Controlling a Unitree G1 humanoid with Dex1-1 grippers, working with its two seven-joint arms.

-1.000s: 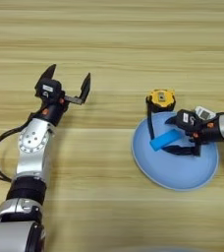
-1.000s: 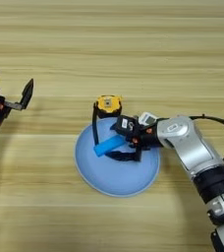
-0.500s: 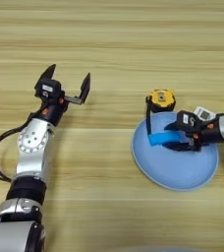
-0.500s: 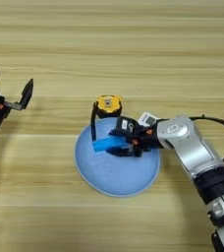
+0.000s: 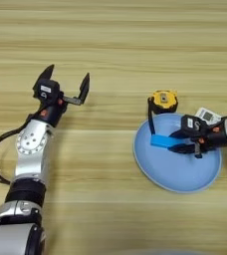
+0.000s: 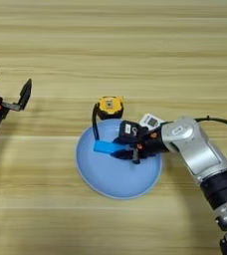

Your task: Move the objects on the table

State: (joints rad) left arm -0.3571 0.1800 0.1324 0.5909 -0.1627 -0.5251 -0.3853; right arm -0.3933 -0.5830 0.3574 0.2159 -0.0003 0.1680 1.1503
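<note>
The whole view is filled by a light wooden table (image 5: 115,45), crossed from left to right by grain lines.

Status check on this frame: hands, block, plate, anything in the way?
Right hand shut on blue block, over plate. Left hand open, idle, far left. Tape measure at plate's far rim.

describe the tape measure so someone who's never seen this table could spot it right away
Find the round light-blue plate on the wooden table. The tape measure sits just past its far rim, a black strap trailing onto the plate. It is the only yellow-and-black thing there; the blue block and white remote are plain.
</note>
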